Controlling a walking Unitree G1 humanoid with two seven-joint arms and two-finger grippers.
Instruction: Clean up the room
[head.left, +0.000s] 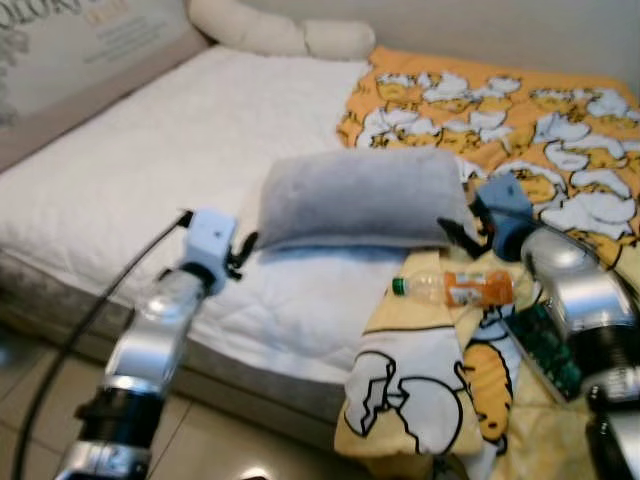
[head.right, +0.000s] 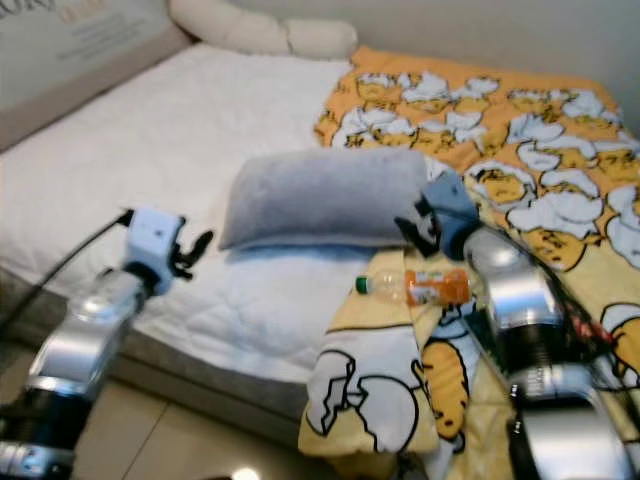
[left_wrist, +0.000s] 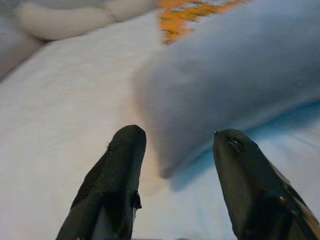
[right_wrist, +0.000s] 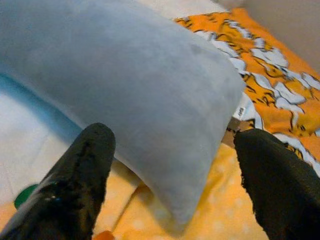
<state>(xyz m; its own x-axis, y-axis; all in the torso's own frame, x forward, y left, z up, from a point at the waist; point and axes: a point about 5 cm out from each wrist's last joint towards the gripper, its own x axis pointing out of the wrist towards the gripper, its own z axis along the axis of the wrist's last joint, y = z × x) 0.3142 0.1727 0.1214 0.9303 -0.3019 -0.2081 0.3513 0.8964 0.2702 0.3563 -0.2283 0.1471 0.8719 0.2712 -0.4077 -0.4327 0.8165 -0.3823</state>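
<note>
A grey pillow (head.left: 360, 195) lies across the middle of the bed, half on the white sheet (head.left: 200, 150), half on the yellow-orange cartoon blanket (head.left: 520, 120). My left gripper (head.left: 243, 252) is open just off the pillow's left end; its fingers (left_wrist: 112, 180) straddle that corner (left_wrist: 165, 160). My right gripper (head.left: 462, 232) is open at the pillow's right end, the corner (right_wrist: 185, 200) sitting between its fingers (right_wrist: 75, 185). A plastic bottle (head.left: 455, 288) with an orange label and green cap lies on the blanket in front of the pillow.
A long cream bolster (head.left: 280, 32) lies at the head of the bed against the wall. A dark green patterned thing (head.left: 545, 350) lies on the blanket by my right arm. The blanket hangs over the bed's front edge (head.left: 420, 400). Tiled floor (head.left: 220, 440) is below.
</note>
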